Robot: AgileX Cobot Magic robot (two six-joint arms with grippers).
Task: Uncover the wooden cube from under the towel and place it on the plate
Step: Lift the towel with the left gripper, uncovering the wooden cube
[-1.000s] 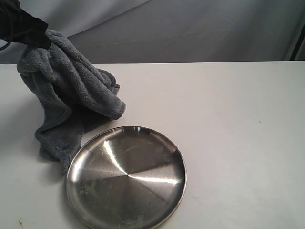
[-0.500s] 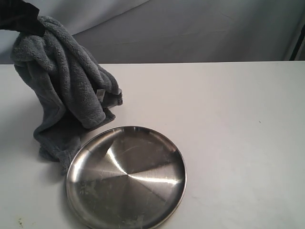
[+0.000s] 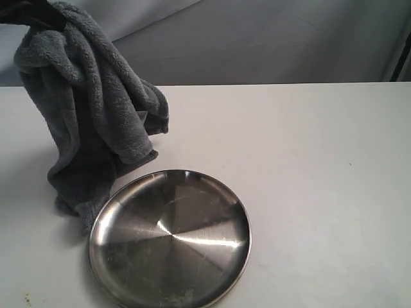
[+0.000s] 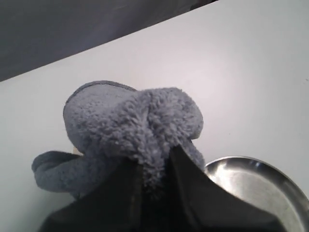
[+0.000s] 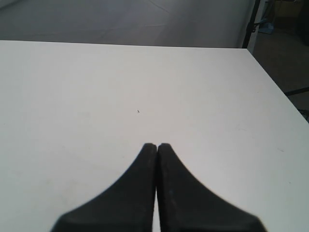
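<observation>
My left gripper is at the top left of the exterior view, shut on a bunched fold of the grey-blue towel. The towel hangs from it in a tall drape, and its lower end rests on the table by the plate's far-left rim. In the left wrist view the plush towel is pinched between the dark fingers of the left gripper. The shiny steel plate lies at the front of the table, with nothing on it. The wooden cube is hidden. My right gripper is shut and holds nothing, above bare table.
The white table stretches to the right of the plate. A grey backdrop hangs behind the table's far edge. In the right wrist view the table ends in an edge, with dark floor and a stand beyond it.
The left gripper has risen and drifted left with the towel. The drape now hangs taller and its right-hand fold has lifted off the table.
</observation>
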